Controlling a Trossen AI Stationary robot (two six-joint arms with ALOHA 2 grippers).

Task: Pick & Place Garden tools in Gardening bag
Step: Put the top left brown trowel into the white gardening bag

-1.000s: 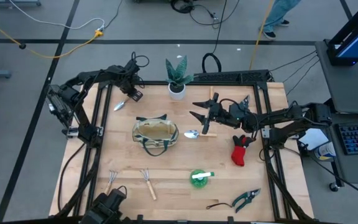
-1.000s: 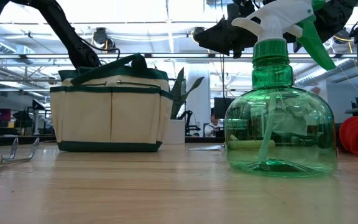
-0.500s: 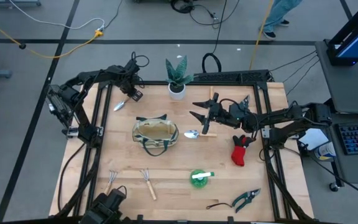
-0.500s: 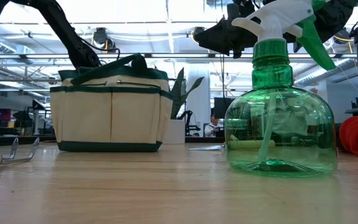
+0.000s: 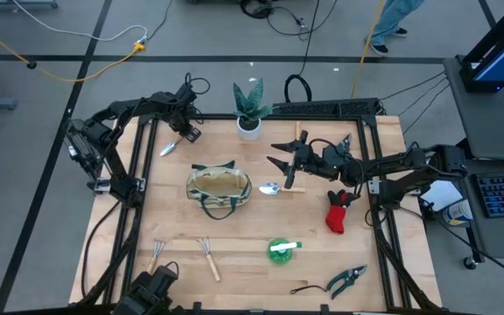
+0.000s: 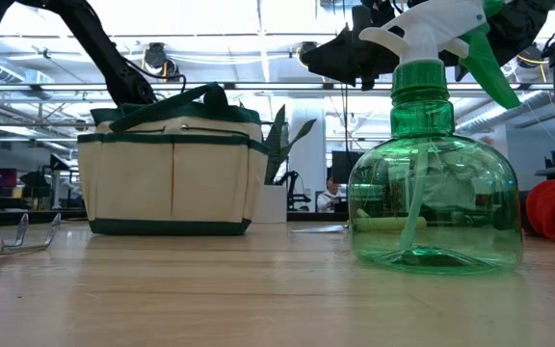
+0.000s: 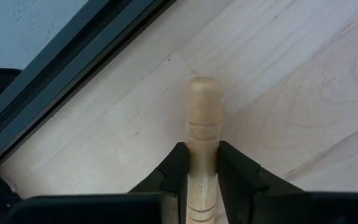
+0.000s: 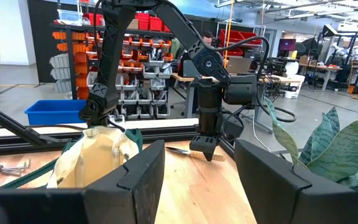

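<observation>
Gripping a wooden-handled trowel (image 7: 202, 143) by its handle, the left gripper (image 5: 185, 131) sits at the table's far left corner, jaws clamped on the wood. The blade (image 5: 169, 148) lies flat on the tabletop. Judgement: lift clear first, keep the handle square between the fingers, then carry it over the gardening bag (image 5: 219, 186), which stands near the table's middle, well apart from this gripper. The right gripper (image 5: 280, 154) hovers beyond the bag's other side above a second trowel (image 5: 278, 187), jaws spread, holding nothing.
</observation>
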